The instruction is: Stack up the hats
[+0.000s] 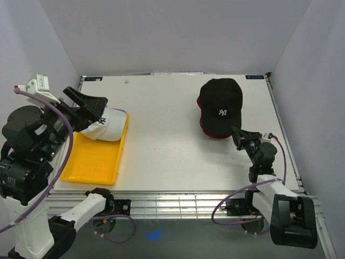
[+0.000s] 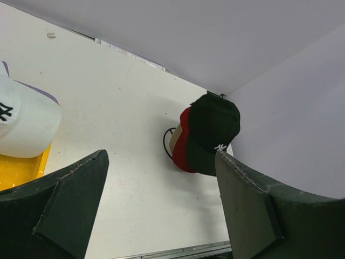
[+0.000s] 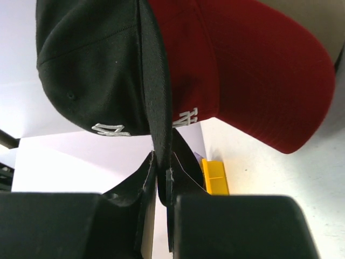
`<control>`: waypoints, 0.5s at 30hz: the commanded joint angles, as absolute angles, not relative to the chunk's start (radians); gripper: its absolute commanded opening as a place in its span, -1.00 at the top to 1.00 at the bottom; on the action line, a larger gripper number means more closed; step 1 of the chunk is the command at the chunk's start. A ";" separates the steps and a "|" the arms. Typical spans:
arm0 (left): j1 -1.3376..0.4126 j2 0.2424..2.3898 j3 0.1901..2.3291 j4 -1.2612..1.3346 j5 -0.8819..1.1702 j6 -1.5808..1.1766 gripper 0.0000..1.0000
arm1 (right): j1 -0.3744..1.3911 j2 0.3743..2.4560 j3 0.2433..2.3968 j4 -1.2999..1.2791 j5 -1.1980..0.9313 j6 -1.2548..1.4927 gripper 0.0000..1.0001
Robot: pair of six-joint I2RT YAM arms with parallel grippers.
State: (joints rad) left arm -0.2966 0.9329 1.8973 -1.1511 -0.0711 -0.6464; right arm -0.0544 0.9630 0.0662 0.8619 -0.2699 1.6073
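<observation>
The black hat with a white NY sits on top of the red hat at the table's right. My right gripper is shut on the black hat's brim, which runs edge-on between the jaws of the right gripper. The red hat's brim lies beside it. The white hat rests in the yellow tray, with a lavender edge showing under it. My left gripper hovers open over the white hat, its jaws wide apart around nothing.
A black wire loop shows under the red hat. Grey walls close in the table on three sides. The table's metal front rail runs along the near edge.
</observation>
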 commanded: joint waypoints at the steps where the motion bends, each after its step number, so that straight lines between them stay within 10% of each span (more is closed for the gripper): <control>1: -0.298 0.931 1.891 -1.147 -0.084 -0.643 -0.80 | -0.083 1.025 0.057 0.615 -0.224 1.496 0.84; 15: -0.298 0.927 1.881 -1.150 -0.097 -0.641 -0.80 | -0.117 1.123 0.097 0.546 -0.238 1.442 0.84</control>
